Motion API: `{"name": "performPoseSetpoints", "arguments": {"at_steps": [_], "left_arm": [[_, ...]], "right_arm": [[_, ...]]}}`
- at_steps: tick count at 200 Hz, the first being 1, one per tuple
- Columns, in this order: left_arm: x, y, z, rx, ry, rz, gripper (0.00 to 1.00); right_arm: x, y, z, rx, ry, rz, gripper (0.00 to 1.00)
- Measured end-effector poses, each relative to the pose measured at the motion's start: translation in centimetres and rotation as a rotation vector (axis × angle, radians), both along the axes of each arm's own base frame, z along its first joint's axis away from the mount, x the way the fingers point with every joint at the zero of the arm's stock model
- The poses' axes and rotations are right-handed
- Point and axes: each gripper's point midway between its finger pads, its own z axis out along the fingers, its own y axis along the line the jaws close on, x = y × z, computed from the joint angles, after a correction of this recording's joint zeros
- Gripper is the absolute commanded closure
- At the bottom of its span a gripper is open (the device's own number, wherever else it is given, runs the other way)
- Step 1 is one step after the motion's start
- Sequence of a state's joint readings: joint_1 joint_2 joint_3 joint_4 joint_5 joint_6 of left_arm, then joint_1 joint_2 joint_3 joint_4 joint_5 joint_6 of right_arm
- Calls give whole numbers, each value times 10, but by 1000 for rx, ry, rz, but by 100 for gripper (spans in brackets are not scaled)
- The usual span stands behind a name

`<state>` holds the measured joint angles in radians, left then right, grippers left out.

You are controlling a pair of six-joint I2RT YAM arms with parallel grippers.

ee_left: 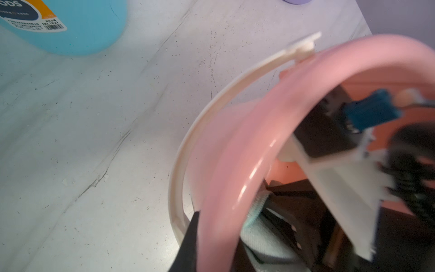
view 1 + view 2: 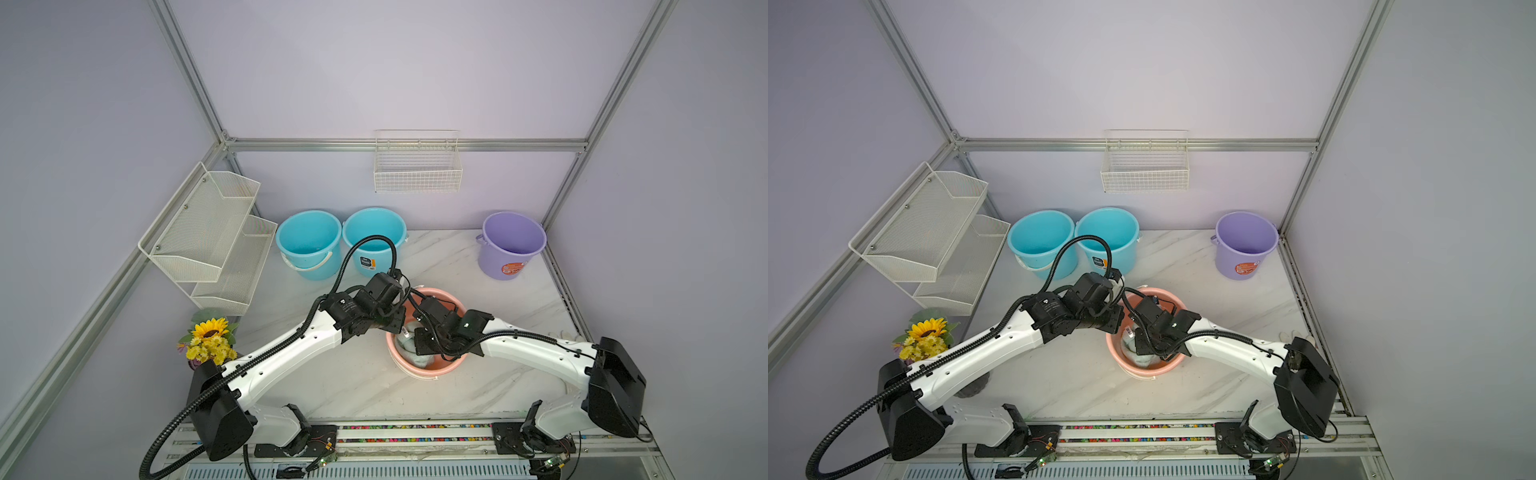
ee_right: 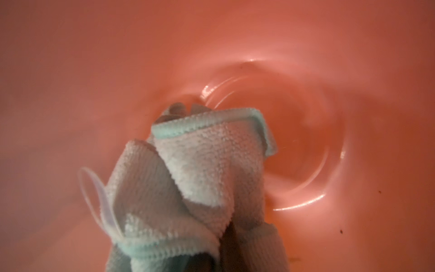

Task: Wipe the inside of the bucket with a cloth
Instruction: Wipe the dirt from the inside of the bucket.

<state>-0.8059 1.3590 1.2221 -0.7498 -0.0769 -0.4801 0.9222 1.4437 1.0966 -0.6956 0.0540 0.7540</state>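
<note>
A pink bucket (image 2: 451,366) (image 2: 1169,365) stands at the front middle of the marble table, its white handle (image 1: 211,113) hanging down outside. My left gripper (image 2: 395,327) (image 2: 1115,328) (image 1: 211,240) is shut on the bucket's left rim (image 1: 235,164), one finger outside the wall and one inside. The right gripper (image 2: 424,345) (image 3: 226,247) reaches down inside the bucket and is shut on the mint-green cloth (image 2: 407,347) (image 2: 1133,348) (image 1: 261,237) (image 3: 207,164). The bunched cloth hangs against the inner wall (image 3: 306,70) above the bucket's floor and hides the right fingers.
Two blue buckets (image 2: 309,243) (image 2: 374,239) and a purple bucket (image 2: 513,245) stand along the back of the table. A wire basket (image 2: 417,170) hangs on the back wall, a mesh shelf (image 2: 208,237) on the left. A sunflower bouquet (image 2: 210,338) stands front left.
</note>
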Motion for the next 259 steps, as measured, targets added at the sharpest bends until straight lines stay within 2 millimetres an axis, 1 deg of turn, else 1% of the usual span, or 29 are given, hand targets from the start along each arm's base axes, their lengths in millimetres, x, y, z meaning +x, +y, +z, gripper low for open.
{"name": "performPoseSetpoints", "arguments": {"at_steps": [22,35,46,72,88,109,123,140,157,173,186,200,220,236,259], "left_arm": [[0,0,0,1,0,0,100],[0,0,0,1,0,0,100],[0,0,0,1,0,1,100],[0,0,0,2,1,1,100],[0,0,0,1,1,0,100],[-1,-1,-1,-2,7,-5,100],[-2,-2,-2,-5,12,-10,100],[-3,-3,-3,-5,18,-14,100],[-4,-2,-4,0,26,-15,100],[-5,0,-7,9,36,-8,100],[-5,1,-8,11,42,-6,100],[-6,1,-8,12,45,-8,100],[-6,0,-8,8,45,-9,100],[-5,1,-8,8,42,-6,100],[-4,1,-7,9,40,-2,100]], "right_arm": [[-3,3,36,52,-19,20,100],[-6,6,51,84,-18,35,100],[-12,8,59,113,-3,53,100],[-23,15,70,168,40,91,100],[-28,21,72,199,65,107,100],[-28,29,72,247,74,115,100],[-27,35,66,276,76,112,100],[-23,41,49,301,84,97,100],[-17,47,22,309,100,73,100],[-13,49,-8,294,122,48,100],[-9,48,-27,279,127,27,100],[-6,45,-43,257,124,7,100],[1,42,-56,229,106,-17,100],[8,40,-64,209,88,-37,100],[13,38,-73,183,79,-47,100]]}}
